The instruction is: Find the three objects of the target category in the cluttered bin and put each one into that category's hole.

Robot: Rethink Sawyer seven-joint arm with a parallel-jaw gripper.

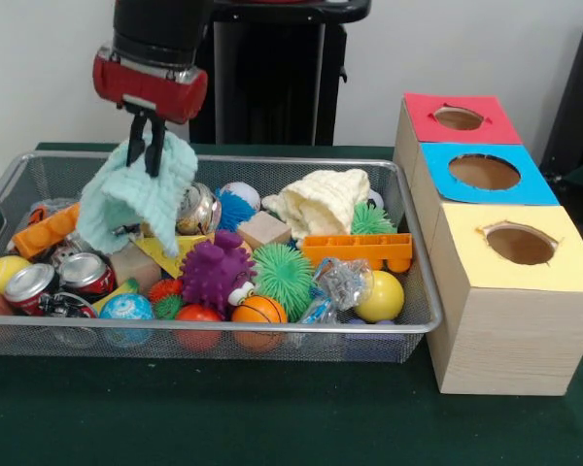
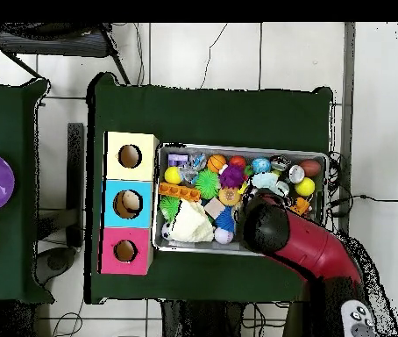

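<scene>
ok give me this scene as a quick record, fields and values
claw: shut on mint green cloth, lifted above the bin's left part
bin: wire mesh, full of balls, cans, blocks, spiky toys
second cloth: cream cloth, lying in bin
boxes: red box, blue box, yellow box, each with a top hole

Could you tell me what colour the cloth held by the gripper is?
Pale mint green: the soft knitted cloth hangs from the gripper, best seen in the front view.
</scene>
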